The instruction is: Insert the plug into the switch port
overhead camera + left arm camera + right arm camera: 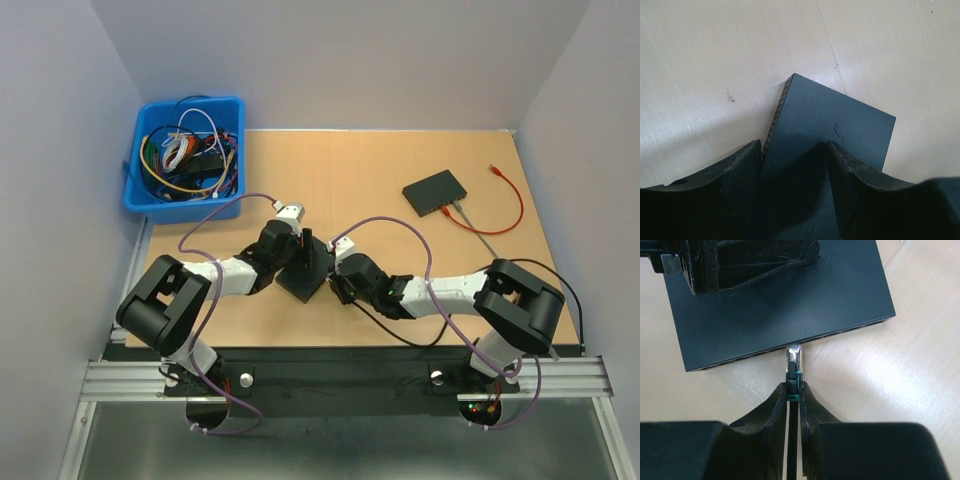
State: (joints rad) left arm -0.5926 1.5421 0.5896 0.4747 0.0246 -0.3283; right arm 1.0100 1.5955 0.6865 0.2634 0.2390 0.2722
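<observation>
A flat black switch (303, 283) lies on the wooden table between the two arms. My left gripper (301, 252) is open and stands over it; in the left wrist view (795, 145) its left finger sits beside the switch's (835, 120) perforated side and its right finger sits over the top face. My right gripper (794, 387) is shut on the plug (794, 357), whose black cable (792, 450) runs back between the fingers. The plug's clear tip touches the port face of the switch (790, 305) at a port opening. How deep it sits cannot be told.
A blue bin (140, 140) of tangled cables stands at the back left. A second black switch (435, 192) with an orange cable (518, 204) and a grey one lies at the back right. Walls close in the table's left, right and back.
</observation>
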